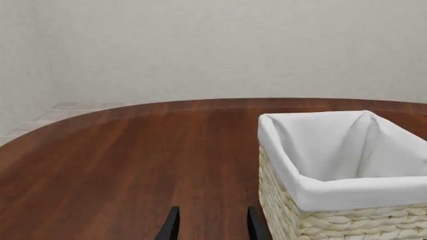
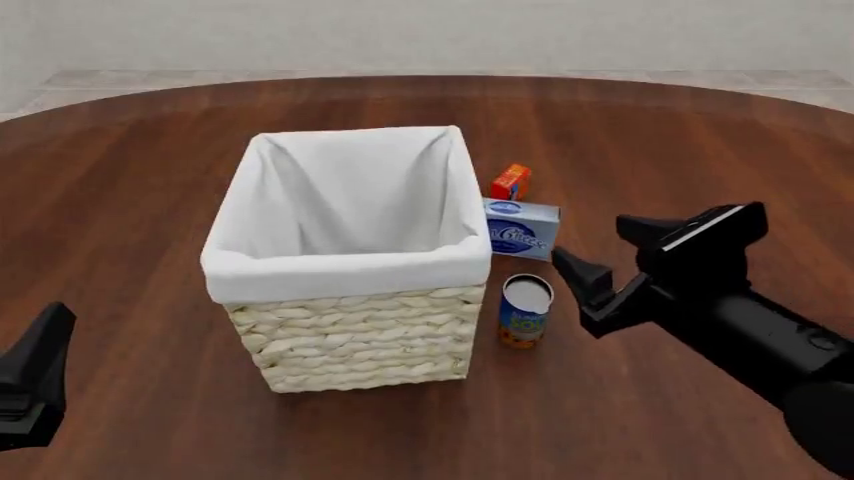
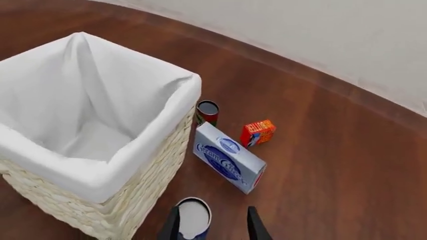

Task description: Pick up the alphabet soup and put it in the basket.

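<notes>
You can read little here. The light-blue rectangular box [image 3: 229, 163] lying flat near the woven cream wicker basket [image 3: 143, 172] carries a dark-blue oval logo with white script that looks like "Cream Cheese", clearest in the right wrist view; in the front view the same box [image 2: 522, 229] shows only a blurred oval. The small orange-red carton [image 3: 257, 132] has white capitals reading roughly "BUTTER". The small cylindrical can with the blue, orange and yellow label [image 2: 525, 312] shows print too small to read.

Bright, even, shadowless simulator light; front view somewhat soft, no glare.
</notes>
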Robot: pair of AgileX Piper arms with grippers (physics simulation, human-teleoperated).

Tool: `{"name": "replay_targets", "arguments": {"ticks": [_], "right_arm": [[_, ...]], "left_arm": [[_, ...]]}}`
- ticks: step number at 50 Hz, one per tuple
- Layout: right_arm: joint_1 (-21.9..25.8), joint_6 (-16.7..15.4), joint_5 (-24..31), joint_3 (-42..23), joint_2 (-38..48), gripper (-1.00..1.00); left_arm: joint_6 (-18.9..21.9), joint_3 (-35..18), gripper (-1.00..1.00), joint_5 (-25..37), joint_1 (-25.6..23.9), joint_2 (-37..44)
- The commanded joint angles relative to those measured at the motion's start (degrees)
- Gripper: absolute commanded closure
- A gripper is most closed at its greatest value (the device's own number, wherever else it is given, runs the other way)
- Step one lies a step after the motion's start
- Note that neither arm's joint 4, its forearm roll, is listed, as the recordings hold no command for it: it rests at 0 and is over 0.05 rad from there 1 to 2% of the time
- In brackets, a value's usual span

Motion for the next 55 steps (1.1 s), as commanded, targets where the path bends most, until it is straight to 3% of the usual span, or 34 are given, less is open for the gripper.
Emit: {"name": "replay_targets", "arguments": {"ticks": [1, 24, 55], "right_arm": [[0.77, -0.06, -1.35, -1.53, 6.23, -1.0], [3.66, -2.73, -0.84, -3.4, 13.37, -1.0], [2.92, -3.88, -1.19, -4.69, 20.62, -1.0]], "left_arm": [[0.0, 0.0, -1.0, 0.0, 0.0, 0.0], [0.0, 0.0, -1.0, 0.0, 0.0, 0.0], [0.0, 0.0, -1.0, 0.0, 0.0, 0.0]]}}
